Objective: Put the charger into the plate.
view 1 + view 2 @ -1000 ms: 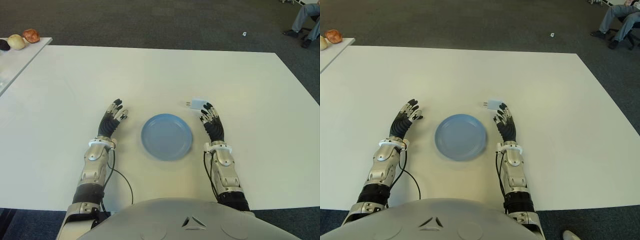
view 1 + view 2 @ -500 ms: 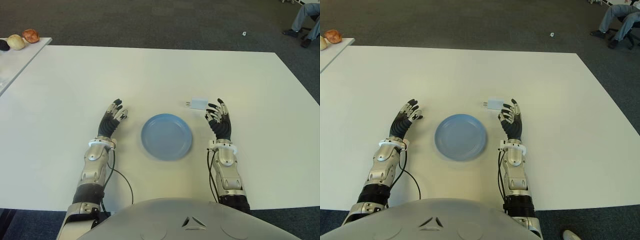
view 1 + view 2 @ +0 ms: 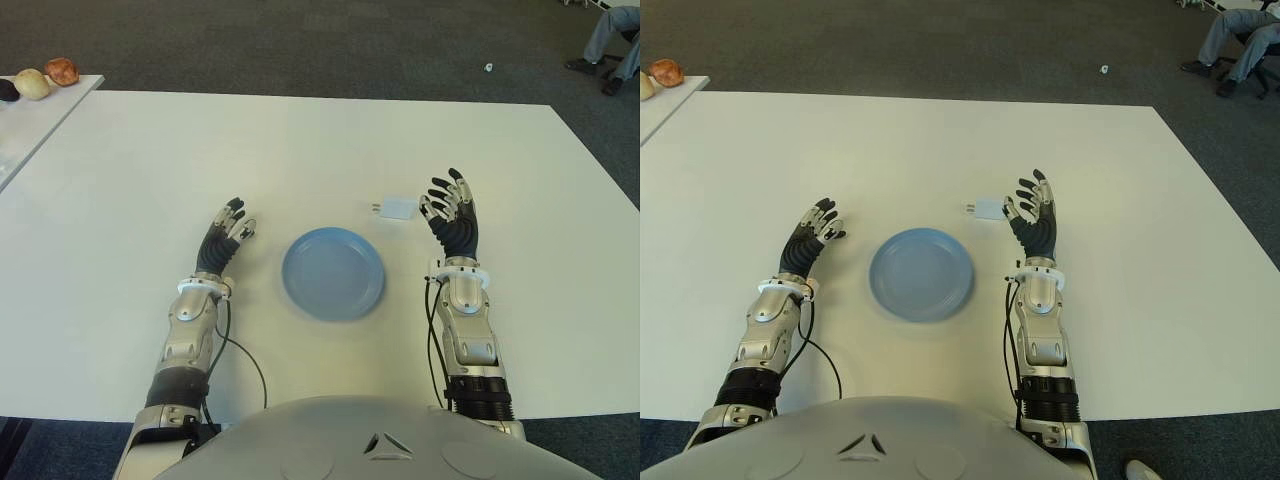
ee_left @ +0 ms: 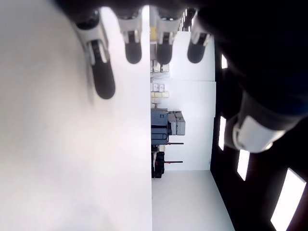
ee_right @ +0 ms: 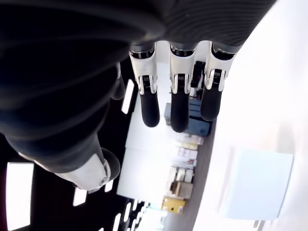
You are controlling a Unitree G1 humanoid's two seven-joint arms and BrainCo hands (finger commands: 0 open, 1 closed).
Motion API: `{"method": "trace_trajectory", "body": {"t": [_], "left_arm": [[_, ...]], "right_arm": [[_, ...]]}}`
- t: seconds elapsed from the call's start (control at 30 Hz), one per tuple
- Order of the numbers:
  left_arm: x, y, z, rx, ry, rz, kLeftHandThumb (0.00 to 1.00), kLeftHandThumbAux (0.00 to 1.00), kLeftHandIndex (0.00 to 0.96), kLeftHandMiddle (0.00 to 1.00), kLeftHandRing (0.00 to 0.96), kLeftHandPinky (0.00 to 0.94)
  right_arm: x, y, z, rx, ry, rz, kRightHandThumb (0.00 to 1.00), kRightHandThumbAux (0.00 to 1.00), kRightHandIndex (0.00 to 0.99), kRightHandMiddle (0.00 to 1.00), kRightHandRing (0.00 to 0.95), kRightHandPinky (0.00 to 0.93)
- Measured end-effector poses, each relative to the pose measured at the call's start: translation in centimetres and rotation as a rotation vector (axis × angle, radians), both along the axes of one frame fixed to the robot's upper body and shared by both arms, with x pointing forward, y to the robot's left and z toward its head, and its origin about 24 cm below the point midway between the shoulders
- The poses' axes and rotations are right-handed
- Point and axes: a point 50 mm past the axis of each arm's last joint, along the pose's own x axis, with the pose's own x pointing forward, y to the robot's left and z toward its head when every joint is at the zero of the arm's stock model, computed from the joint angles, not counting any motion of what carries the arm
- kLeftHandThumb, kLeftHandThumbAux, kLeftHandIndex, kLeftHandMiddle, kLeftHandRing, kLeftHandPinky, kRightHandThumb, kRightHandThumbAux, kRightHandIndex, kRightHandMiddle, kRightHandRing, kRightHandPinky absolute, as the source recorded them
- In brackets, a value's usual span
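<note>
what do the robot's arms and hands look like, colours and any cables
Both the left hand and the right hand are black with pale silver-white fingers tipped in black. Each has a white wrist ring, a silver-grey forearm shell and a black ribbed cuff near the elbow. A thin black cable runs along each forearm.

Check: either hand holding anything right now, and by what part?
Nothing is held. The right hand is open beside the charger, which lies on the table outside the plate. The left hand is open too, left of the plate.

floor: dark grey carpet (image 3: 300,40) | furniture: white table (image 3: 300,150), second table (image 3: 30,120) (far left)
</note>
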Motion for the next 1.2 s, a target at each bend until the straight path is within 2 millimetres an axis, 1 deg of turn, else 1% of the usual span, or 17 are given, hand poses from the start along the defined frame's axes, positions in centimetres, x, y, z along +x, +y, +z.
{"method": "trace_trajectory", "body": {"t": [0.17, 0.4, 0.57, 0.7, 0.73, 0.83, 0.87, 0.97, 1.03, 1.2], "left_arm": [[0.0, 0.0, -0.1, -0.002, 0.002, 0.001, 0.0, 0.565, 0.012, 0.067, 0.04, 0.039], [0.0, 0.0, -0.1, -0.001, 0.002, 0.001, 0.0, 0.569, 0.013, 0.067, 0.04, 0.038], [0.0, 0.0, 0.0, -0.002, 0.0, 0.001, 0.0, 0.578, 0.012, 0.066, 0.04, 0.041], [-0.1, 0.0, 0.0, -0.002, -0.001, 0.001, 0.0, 0.578, 0.013, 0.068, 0.043, 0.042], [-0.1, 0.0, 0.0, -0.002, -0.001, 0.001, 0.0, 0.578, 0.014, 0.069, 0.043, 0.042], [-0.1, 0.0, 0.0, -0.002, -0.001, 0.001, 0.0, 0.578, 0.014, 0.069, 0.044, 0.041], [-0.1, 0.0, 0.0, -0.002, -0.001, 0.001, 0.0, 0.579, 0.013, 0.069, 0.043, 0.04], [-0.1, 0.0, 0.0, -0.002, -0.003, 0.001, 0.0, 0.578, 0.013, 0.068, 0.042, 0.039], [-0.2, 0.0, -0.1, -0.001, -0.002, 0.002, 0.0, 0.577, 0.012, 0.068, 0.042, 0.04], [-0.4, 0.0, -0.1, -0.001, -0.003, 0.003, 0.0, 0.572, 0.014, 0.069, 0.041, 0.037]], "right_arm": [[0.4, -0.1, 0.3, -0.031, -0.008, 0.014, 0.284, 0.697, 0.084, 0.2, 0.207, 0.224], [0.8, 0.0, 0.6, -0.059, -0.018, 0.035, 0.349, 0.666, 0.07, 0.208, 0.214, 0.226], [1.2, 0.3, 1.0, -0.099, -0.046, 0.073, 0.364, 0.637, 0.055, 0.164, 0.168, 0.16], [1.6, 0.5, 1.1, -0.158, -0.06, 0.114, 0.375, 0.58, 0.035, 0.11, 0.11, 0.102], [1.8, 0.5, 1.0, -0.172, -0.059, 0.122, 0.38, 0.554, 0.026, 0.09, 0.086, 0.076], [2.5, 0.3, 0.7, -0.234, -0.054, 0.145, 0.39, 0.508, 0.01, 0.058, 0.046, 0.033], [2.7, 0.2, 0.6, -0.254, -0.051, 0.153, 0.396, 0.479, 0.006, 0.04, 0.029, 0.021], [3.1, 0.0, 0.5, -0.311, -0.049, 0.183, 0.394, 0.434, 0.002, 0.017, 0.012, 0.008], [3.4, 0.1, 0.4, -0.355, -0.049, 0.211, 0.375, 0.375, 0.0, 0.007, 0.004, 0.003], [4.6, -0.2, -0.7, -0.509, -0.003, 0.28, 0.35, 0.322, 0.0, 0.001, 0.0, 0.0]]}}
